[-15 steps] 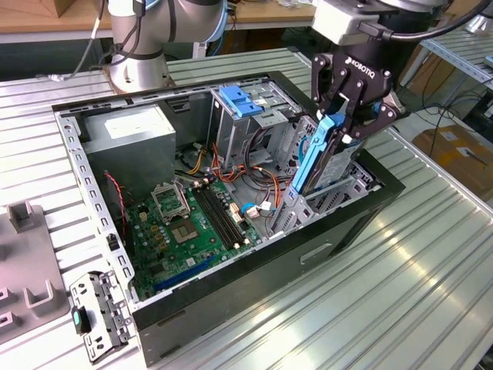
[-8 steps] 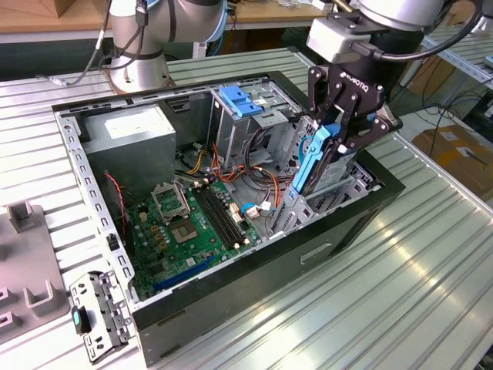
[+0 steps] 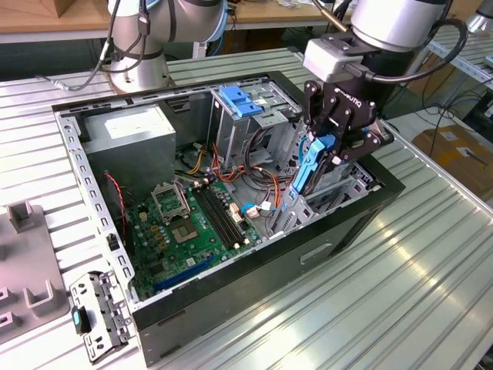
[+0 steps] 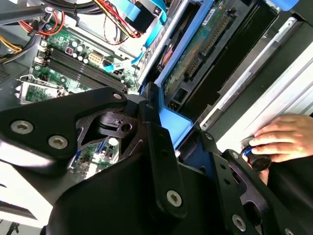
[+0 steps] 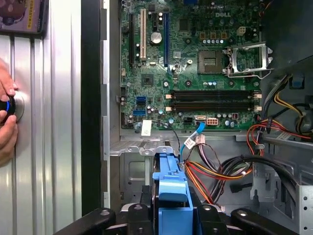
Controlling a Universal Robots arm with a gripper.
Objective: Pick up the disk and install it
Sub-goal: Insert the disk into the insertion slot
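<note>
My gripper (image 3: 322, 148) hangs over the open computer case (image 3: 362, 223), at its end on the exterior view's right, shut on the disk. The disk (image 3: 310, 171) sits in a blue plastic carrier and is held on edge, tilted, with its lower end down in the drive bay (image 3: 339, 189). In the second wrist view the disk's green circuit-board underside (image 4: 195, 54) runs away from the gripper (image 4: 178, 126) inside the blue frame. In the first wrist view the blue carrier (image 5: 172, 183) stands between the black fingers (image 5: 142, 211), above bundled cables.
Inside the case lie the green motherboard (image 3: 192, 223), a grey power-supply box (image 3: 131, 131), a blue latch piece (image 3: 240, 100) on the drive cage, and coloured cables (image 5: 220, 171). A person's hand (image 4: 279, 139) rests on a knob outside the case. A loose panel (image 3: 100, 312) lies on the table.
</note>
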